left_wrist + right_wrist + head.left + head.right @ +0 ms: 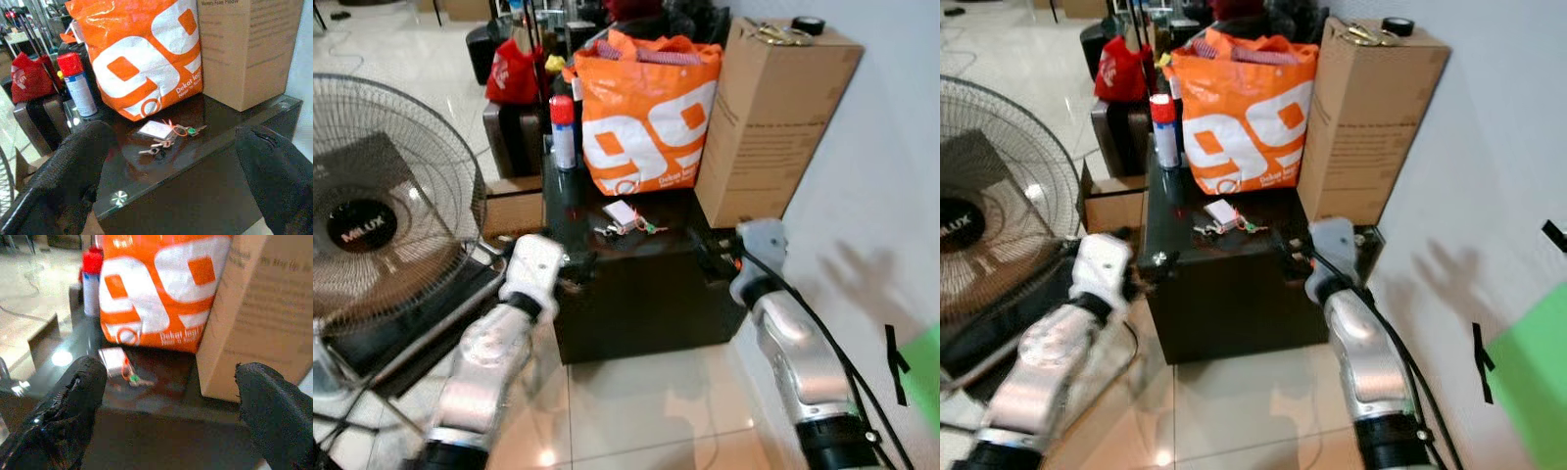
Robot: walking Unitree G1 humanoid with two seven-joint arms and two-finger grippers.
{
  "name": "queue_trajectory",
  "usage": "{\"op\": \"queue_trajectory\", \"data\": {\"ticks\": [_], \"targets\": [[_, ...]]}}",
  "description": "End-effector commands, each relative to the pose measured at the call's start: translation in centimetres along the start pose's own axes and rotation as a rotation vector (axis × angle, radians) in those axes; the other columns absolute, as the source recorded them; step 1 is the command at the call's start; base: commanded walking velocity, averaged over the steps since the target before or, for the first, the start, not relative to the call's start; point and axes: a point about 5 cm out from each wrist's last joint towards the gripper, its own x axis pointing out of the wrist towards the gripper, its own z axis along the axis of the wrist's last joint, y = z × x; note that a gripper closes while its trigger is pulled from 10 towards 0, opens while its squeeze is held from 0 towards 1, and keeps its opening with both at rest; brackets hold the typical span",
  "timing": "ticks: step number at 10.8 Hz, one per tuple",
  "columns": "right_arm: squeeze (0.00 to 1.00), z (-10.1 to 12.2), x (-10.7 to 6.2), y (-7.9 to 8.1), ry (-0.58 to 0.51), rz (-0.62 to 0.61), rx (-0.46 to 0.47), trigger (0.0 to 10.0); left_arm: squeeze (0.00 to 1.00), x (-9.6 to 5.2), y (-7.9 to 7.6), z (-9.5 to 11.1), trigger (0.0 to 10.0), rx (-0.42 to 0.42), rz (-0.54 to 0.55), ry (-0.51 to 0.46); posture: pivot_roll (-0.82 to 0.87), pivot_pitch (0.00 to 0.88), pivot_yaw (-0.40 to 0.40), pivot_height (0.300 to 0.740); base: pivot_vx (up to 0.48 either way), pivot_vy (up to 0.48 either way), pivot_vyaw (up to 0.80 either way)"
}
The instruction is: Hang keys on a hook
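Glossy tiled floor and a white wall are framing one dark cabinet (636, 284) in the left eye view. We are counting one bunch of keys (625, 221) with a white tag lying on its top, just in front of one orange bag (648, 110). One spray can (563, 131) with a red cap is standing left of the bag, one cardboard box (773, 117) right of it, one standing fan (382, 206) on the far left. Both silver arms are reaching toward the cabinet's front corners.

Right eye view is showing the same layout; we are seeing one red bag (1119, 70) behind the cabinet.

Left wrist view: left gripper (181, 171) is sitting with fingers wide apart, low before the cabinet edge, keys beyond it, untouched.

Right wrist view, blurred: right gripper (171, 406) is also spread wide, holding nothing, keys lying between bag and cabinet edge.
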Motion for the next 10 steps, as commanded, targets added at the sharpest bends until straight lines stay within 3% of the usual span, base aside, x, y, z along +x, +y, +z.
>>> {"op": "queue_trajectory", "data": {"ticks": [1, 4, 5, 6, 10], "targets": [[1.0, 0.6, 0.3, 0.3, -0.028, 0.012, 0.002, 10.0, 0.0, -0.2, 1.1, 0.5, 10.0, 0.023, 0.05, -0.014, -0.02, 0.0, -0.028, 0.74, 0.296, 0.0, 0.0], [1.0, -0.1, -0.8, -0.4, -0.015, -0.042, 0.041, 10.0, 0.0, -0.6, 1.1, 0.3, 10.0, 0.012, 0.078, -0.012, -0.02, 0.0, -0.032, 0.74, 0.305, 0.0, 0.0], [0.79, -0.4, -1.2, -0.6, -0.005, -0.074, 0.049, 10.0, 0.0, -0.8, 1.2, 0.2, 10.0, 0.011, 0.082, -0.011, -0.02, 0.0, -0.03, 0.74, 0.315, 0.0, 0.0], [0.04, -0.6, -1.5, -0.9, 0.011, -0.1, 0.057, 10.0, 0.0, -0.8, 1.2, 0.2, 10.0, 0.009, 0.087, -0.011, -0.02, 0.0, -0.027, 0.74, 0.319, 0.0, 0.0], [0.0, -1.3, -2.5, -1.6, 0.038, -0.144, 0.075, 10.0, 0.0, -1.4, 1.8, -0.4, 10.0, -0.008, 0.128, -0.007, -0.02, 0.0, -0.041, 0.74, 0.337, 0.0, 0.0]]}}
